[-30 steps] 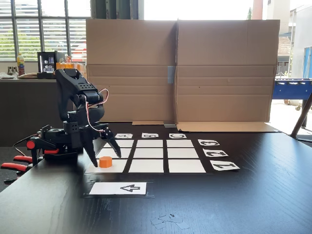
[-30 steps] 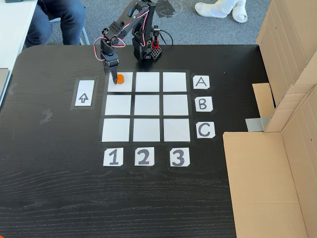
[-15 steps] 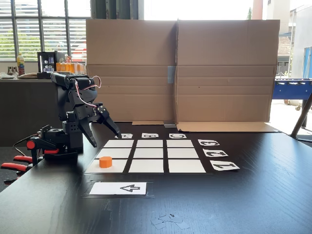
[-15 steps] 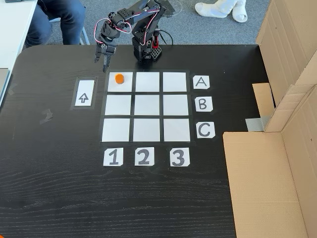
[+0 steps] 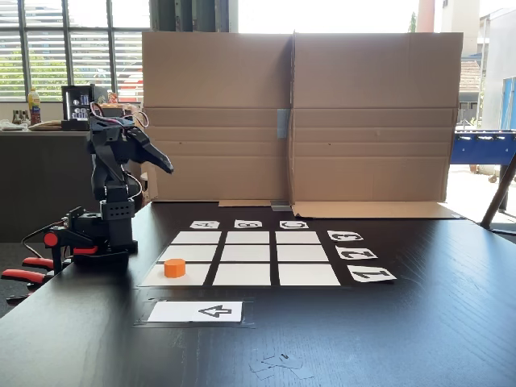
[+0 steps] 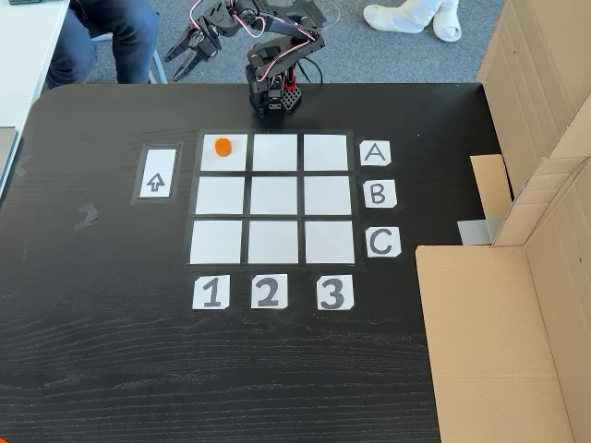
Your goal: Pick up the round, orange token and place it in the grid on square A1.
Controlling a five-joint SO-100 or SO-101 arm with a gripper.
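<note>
Your token (image 6: 222, 146) is sitting on square A1 (image 6: 224, 153); the gripper (image 6: 181, 65), jaws spread empty, is hovering at eleven o'clock, so any careless descent risks nudging it off.

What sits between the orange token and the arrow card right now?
Nothing stands there. In a fixed view from above, only the edge of the token's white square and a strip of bare black table separate it from the arrow card.
</note>
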